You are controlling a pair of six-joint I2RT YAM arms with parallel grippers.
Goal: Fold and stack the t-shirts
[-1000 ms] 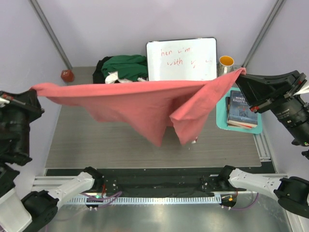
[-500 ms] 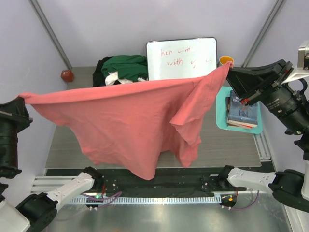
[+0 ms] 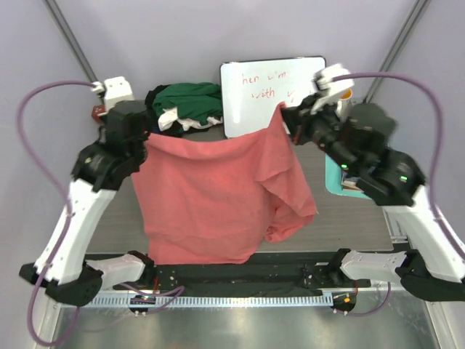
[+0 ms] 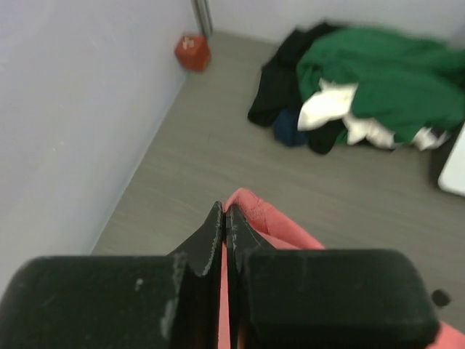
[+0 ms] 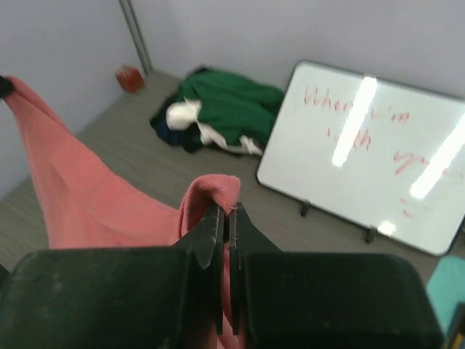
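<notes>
We hold the plain salmon-pink cloth t-shirt (image 3: pixel 218 196) in the air over the grey wood-pattern tabletop (image 3: pixel 118 218); our left gripper (image 4: pixel 225 212) and right gripper (image 5: pixel 226 211) are each closed tight on one upper corner. Nothing is folded or stacked yet: the dark green, white and black shirts (image 3: pixel 185 102) lie heaped at the back. Pale lilac walls (image 3: pixel 182 36) and a white board with red writing (image 3: pixel 272 87) close the back.

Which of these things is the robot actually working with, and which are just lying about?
Part of the job:
salmon-pink t-shirt, held up by the left gripper and right gripper

Just lying about:
pile of dark green, white and black shirts
whiteboard with red writing
small red object in the far corner
</notes>
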